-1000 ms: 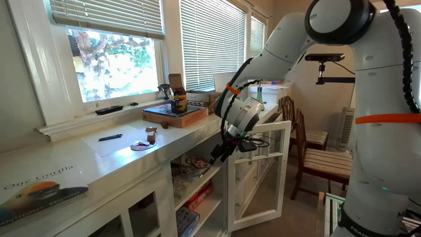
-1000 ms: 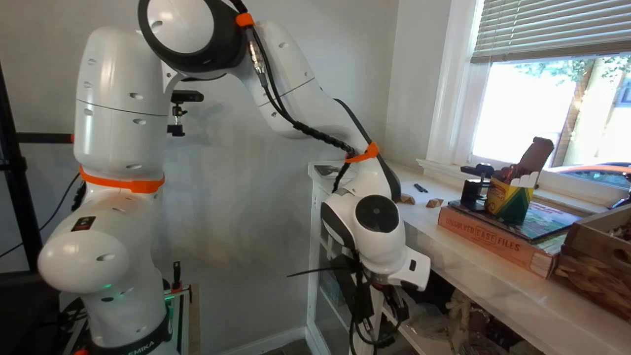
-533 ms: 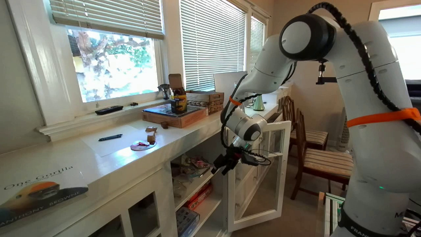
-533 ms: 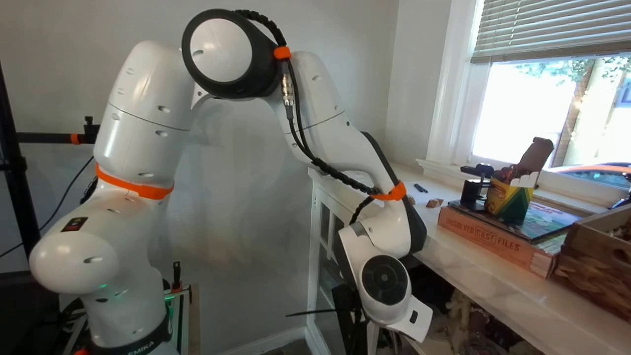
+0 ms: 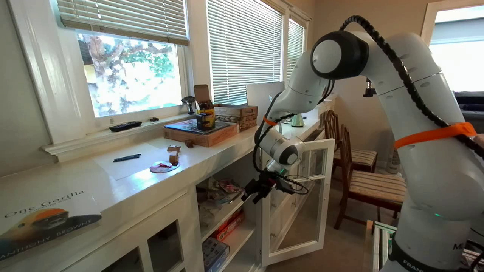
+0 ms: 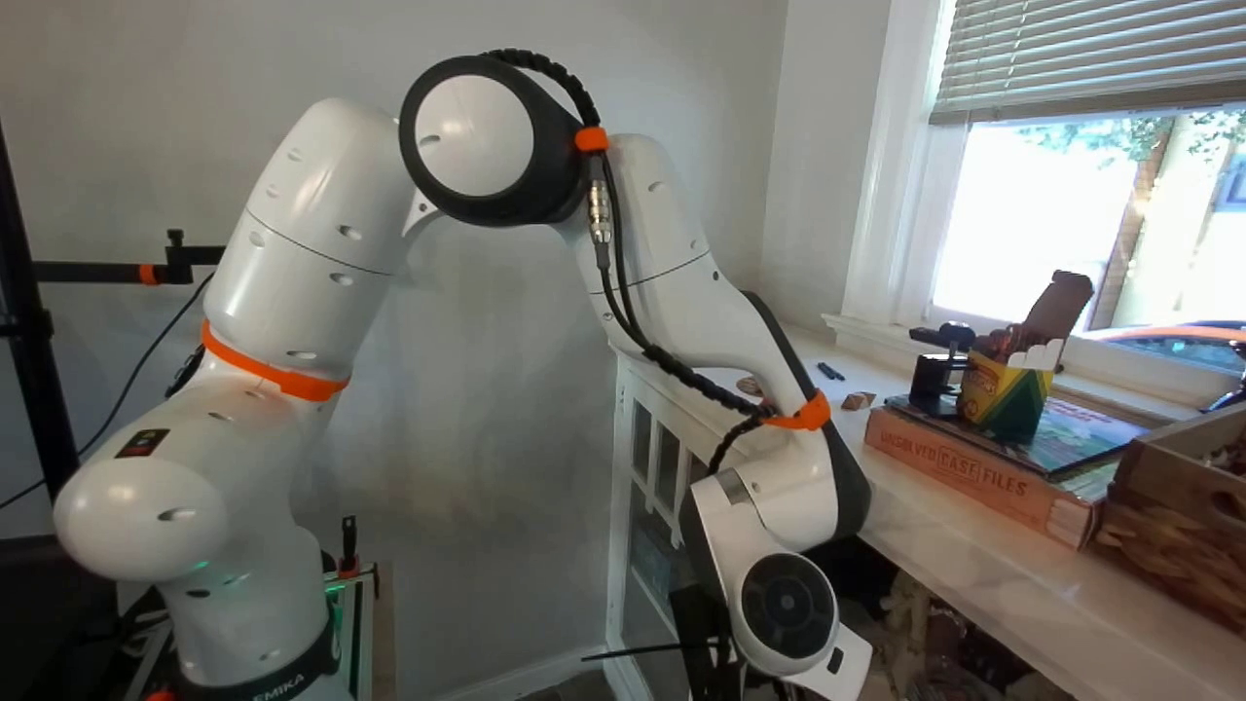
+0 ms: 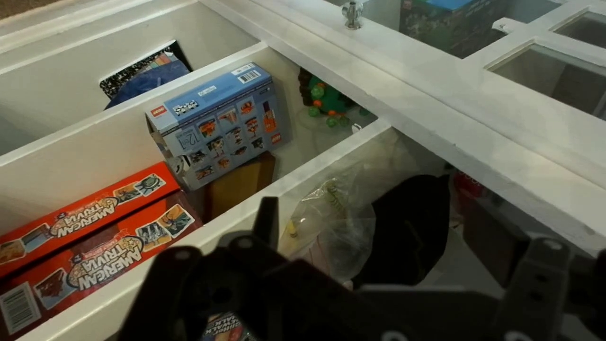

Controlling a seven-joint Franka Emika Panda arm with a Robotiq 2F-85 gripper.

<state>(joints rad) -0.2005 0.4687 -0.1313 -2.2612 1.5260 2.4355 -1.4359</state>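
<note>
Clear plastic bag [image 7: 331, 227]: crumpled, yellow and pale bits showing inside; lies on the upper shelf [image 7: 113, 298], just behind the front edge, near the corner where that edge meets the upright post [image 7: 426, 128]. Long axis: cannot be told from so loose a shape. Gripper [image 5: 250, 199]: the single arm's only hand, fingers spread wide, nothing held; hangs at the upper shelf's front edge, with the bag beyond the fingertips, inward and toward the post; no contact with it visible. Beside the bag: one black pouch-like item [image 7: 412, 222]. Partly hidden by the gripper: one printed pack [image 7: 222, 327]. Shelf below: two red American Trivia boxes [image 7: 109, 258], side by side; one blue Lego box [image 7: 222, 128], nearer the post. Cabinet front: one glass-paned door [image 5: 295, 252], swung outward. Countertop [image 5: 206, 156], above: black marker [image 5: 127, 158] on a paper sheet [image 5: 124, 170]; yellow-and-green crayon box [image 6: 1003, 399] atop a stack with an orange-sided game box [image 6: 959, 477]; wooden crate [image 6: 1178, 516] beside that stack; picture book [image 5: 49, 223] at the front edge.
</note>
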